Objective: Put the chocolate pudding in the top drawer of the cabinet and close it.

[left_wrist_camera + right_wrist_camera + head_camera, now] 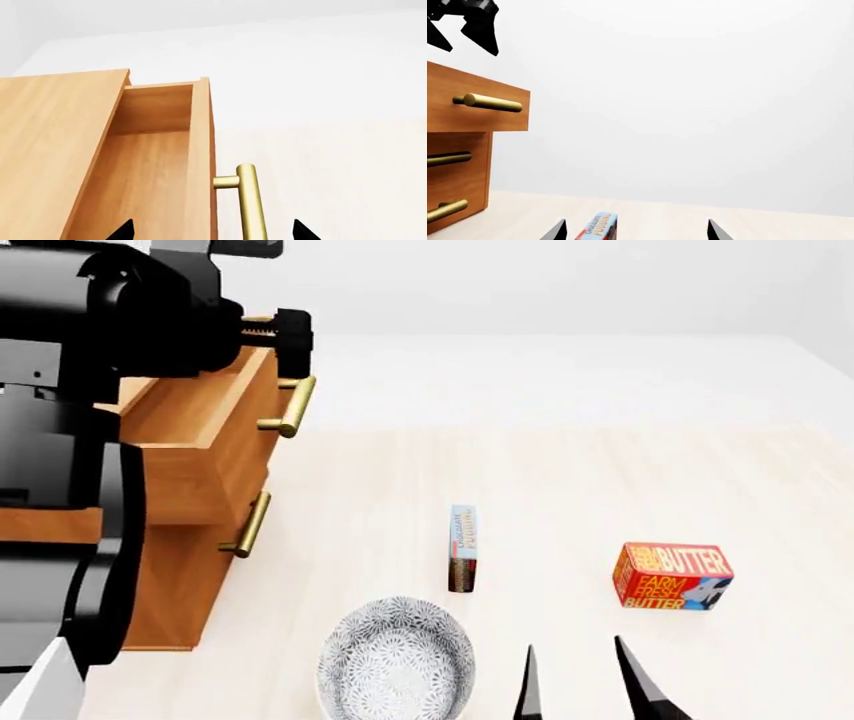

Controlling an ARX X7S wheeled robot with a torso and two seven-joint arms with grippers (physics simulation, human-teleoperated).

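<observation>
Top drawer (200,425): pulled out of the cabinet (174,580), ready to receive.
Chocolate pudding (463,548): right of cabinet, ungrasped.
Right gripper (587,685): spread wide, short of the pudding and to its right.
Left gripper (210,231): jaws wide apart, above the drawer.

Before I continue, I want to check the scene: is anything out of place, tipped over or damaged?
Nothing looks damaged or spilled. The top drawer of the cabinet is pulled out and looks empty. The chocolate pudding lies on the table, apart from the bowl and butter box.

We note a bulky glossy-black left arm (80,390) of rounded housings with a white panel at its lowest visible part. The left gripper (212,231) and right gripper (594,685) show thin, black, pointed fingertips.
</observation>
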